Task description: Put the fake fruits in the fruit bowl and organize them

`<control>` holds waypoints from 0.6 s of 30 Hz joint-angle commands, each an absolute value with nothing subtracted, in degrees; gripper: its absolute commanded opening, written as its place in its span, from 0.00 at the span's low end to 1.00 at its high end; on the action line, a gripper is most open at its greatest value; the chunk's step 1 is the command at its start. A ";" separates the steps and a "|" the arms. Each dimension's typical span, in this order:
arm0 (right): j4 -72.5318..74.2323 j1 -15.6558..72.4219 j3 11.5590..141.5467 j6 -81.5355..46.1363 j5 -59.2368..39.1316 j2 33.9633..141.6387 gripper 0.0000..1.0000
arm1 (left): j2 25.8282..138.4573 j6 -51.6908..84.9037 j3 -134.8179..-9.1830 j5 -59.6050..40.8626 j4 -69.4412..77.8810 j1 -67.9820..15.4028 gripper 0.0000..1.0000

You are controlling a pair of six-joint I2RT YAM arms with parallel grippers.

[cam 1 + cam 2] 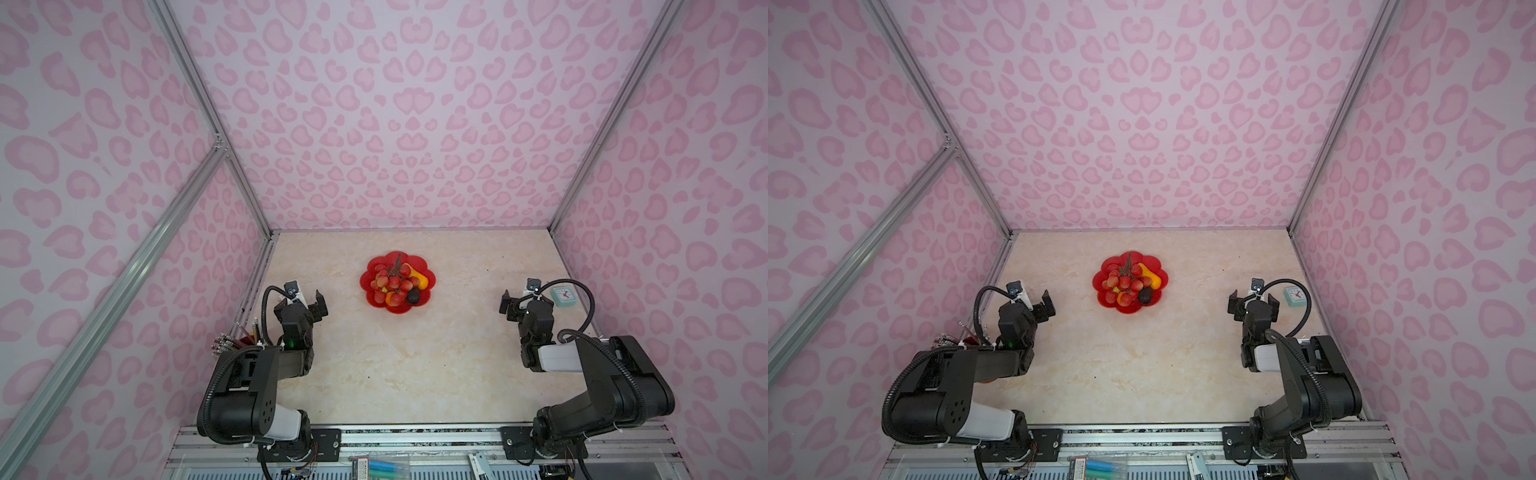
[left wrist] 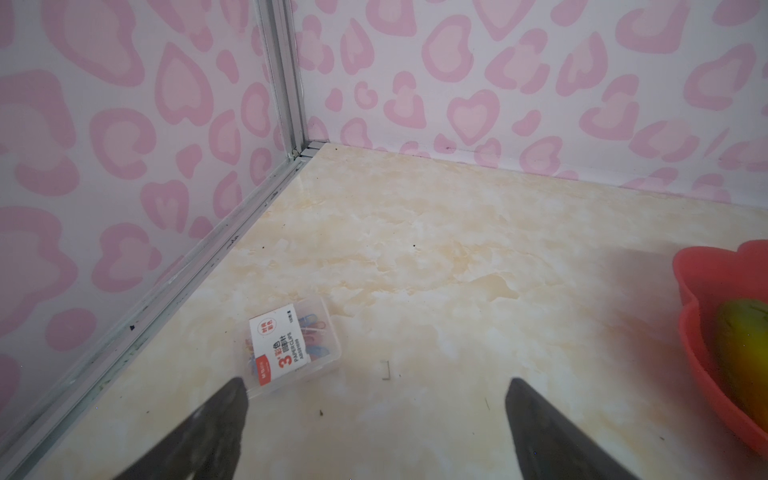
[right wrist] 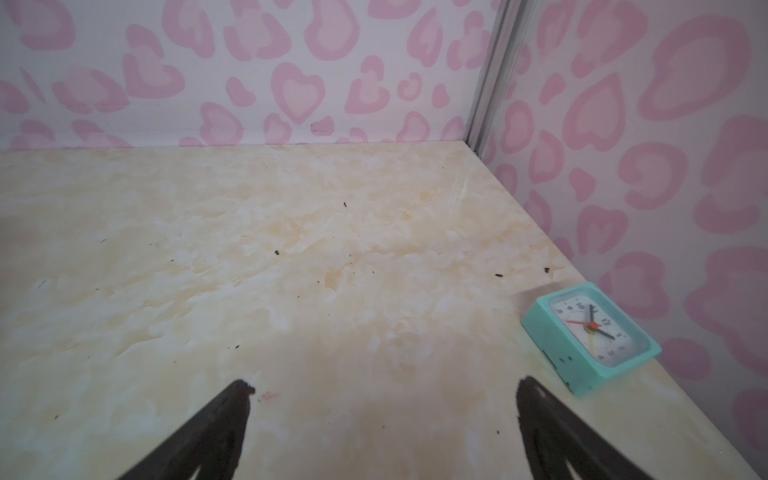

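The red flower-shaped fruit bowl (image 1: 367, 287) (image 1: 1100, 287) stands mid-table toward the back. Heaped in it are a bunch of red lychees (image 1: 392, 282), a yellow-orange mango (image 1: 417, 277), a dark avocado (image 1: 412, 296) and a small orange (image 1: 390, 297). The left wrist view catches the bowl's rim (image 2: 702, 266) and a green-yellow mango (image 2: 744, 345) inside. My left gripper (image 1: 311, 305) (image 2: 377, 380) hovers left of the bowl, open and empty. My right gripper (image 1: 523, 305) (image 3: 384, 380) hovers to the bowl's right, open and empty over bare table.
A small teal clock (image 1: 563, 297) (image 3: 590, 336) lies by the right wall, just beyond my right gripper. A clear box of paper clips (image 2: 291, 345) lies near the left wall. A holder of pencils (image 1: 232, 340) stands behind the left arm. Patterned walls enclose three sides.
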State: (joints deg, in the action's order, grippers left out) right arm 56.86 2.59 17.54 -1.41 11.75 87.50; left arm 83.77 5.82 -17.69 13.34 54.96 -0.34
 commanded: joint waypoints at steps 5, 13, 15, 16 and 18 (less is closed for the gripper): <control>61.63 2.39 16.47 -2.25 10.84 88.18 0.99 | 84.09 5.27 -18.06 13.62 57.13 -0.32 0.97; 57.28 1.67 18.66 1.49 1.42 88.08 0.99 | 84.07 5.21 -18.11 13.60 57.13 -0.28 0.97; 54.45 1.69 19.91 0.60 4.15 87.97 0.99 | 84.09 5.22 -18.10 13.62 57.13 -0.27 0.97; 54.52 1.62 19.91 0.53 4.27 88.02 0.99 | 84.08 5.26 -18.11 13.62 57.13 -0.28 0.97; 54.11 1.72 20.26 0.39 4.58 88.18 0.99 | 84.03 5.24 -18.08 13.62 57.13 -0.35 0.97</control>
State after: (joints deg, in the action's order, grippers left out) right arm 55.66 1.72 19.90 0.45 4.27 87.88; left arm 83.77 5.80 -17.69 13.37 54.96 -0.38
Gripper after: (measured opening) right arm 0.991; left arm 0.974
